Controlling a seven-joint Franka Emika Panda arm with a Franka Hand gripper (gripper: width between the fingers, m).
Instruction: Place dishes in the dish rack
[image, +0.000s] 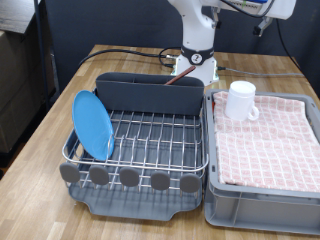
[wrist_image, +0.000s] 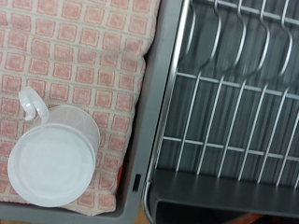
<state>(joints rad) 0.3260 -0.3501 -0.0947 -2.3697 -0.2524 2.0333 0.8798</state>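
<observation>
The silver wire dish rack (image: 150, 140) with its dark grey tray stands on the wooden table. The round light-blue plate (image: 94, 125) stands on edge in the rack's wires, at the exterior view's left. A small reddish-brown tip (image: 170, 82), possibly the spoon, shows at the tall back compartment (image: 150, 92). The white handled mug (image: 241, 100) stands on the red-checked cloth (image: 270, 140) in the grey bin. The wrist view looks down on the mug (wrist_image: 51, 161) and the rack's wires (wrist_image: 229, 103). The gripper's fingers show only in the exterior view.
The grey bin (image: 225, 205) sits against the rack, on the exterior view's right. The robot's base (image: 196, 45) stands behind the rack with cables (image: 130, 52) on the table. The bin's wall (wrist_image: 154, 103) separates cloth and rack in the wrist view.
</observation>
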